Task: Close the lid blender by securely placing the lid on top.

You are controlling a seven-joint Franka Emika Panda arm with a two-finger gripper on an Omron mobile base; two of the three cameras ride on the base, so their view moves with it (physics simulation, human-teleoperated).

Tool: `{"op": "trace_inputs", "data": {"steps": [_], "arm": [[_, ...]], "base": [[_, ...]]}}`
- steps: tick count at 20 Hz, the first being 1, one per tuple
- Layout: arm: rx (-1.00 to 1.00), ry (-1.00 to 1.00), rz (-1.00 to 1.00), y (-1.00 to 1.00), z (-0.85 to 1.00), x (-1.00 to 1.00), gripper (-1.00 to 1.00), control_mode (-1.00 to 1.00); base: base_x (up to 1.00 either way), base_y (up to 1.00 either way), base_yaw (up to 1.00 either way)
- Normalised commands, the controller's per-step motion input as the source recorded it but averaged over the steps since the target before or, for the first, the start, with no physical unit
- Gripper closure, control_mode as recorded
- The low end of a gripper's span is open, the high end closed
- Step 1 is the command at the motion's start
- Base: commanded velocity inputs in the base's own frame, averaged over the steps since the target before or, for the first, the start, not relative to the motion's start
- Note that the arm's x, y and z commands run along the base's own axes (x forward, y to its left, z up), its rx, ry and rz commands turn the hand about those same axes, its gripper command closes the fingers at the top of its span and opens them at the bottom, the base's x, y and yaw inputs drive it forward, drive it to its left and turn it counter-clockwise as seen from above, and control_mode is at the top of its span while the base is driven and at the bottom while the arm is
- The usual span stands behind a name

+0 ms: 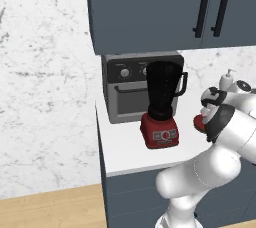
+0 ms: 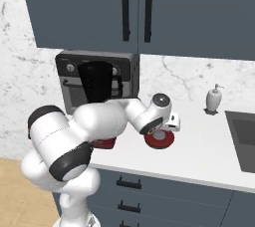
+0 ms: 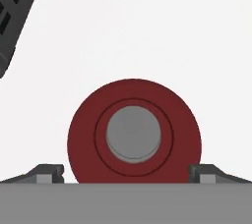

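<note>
The blender [image 1: 162,92] is a tall near-black jar with a side handle on a squat red base [image 1: 160,133], and its top stands uncovered. It is on the white counter [image 1: 125,147] in front of the toaster oven. The lid [image 3: 134,134], a round red disc with a grey centre cap, lies flat on the counter to the right of the blender [image 2: 97,84]. My gripper [image 3: 126,173] hovers just above the lid [image 2: 159,140], open, with one fingertip [image 3: 49,173] on each side of the disc. The arm hides part of the lid [image 1: 199,122] in the left base view.
A grey toaster oven [image 1: 125,92] with knobs stands behind the blender. Dark wall cabinets [image 1: 150,7] hang low over both. A white soap dispenser [image 2: 214,100] stands at the back right, and a sink [image 2: 244,136] lies at the far right.
</note>
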Motion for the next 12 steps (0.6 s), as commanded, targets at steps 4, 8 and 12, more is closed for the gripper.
{"op": "trace_inputs", "data": {"steps": [4,8,12], "arm": [[0.0,0.0,0.05,-0.04,-0.27,0.14,-1.0,-1.0],[0.0,0.0,0.03,0.0,-0.26,0.13,-1.0,-1.0],[0.0,0.0,0.03,0.0,-0.23,0.1,-1.0,-1.0]], "base": [[0.0,0.0,0.0],[0.0,0.0,0.0],[0.0,0.0,0.0]]}}
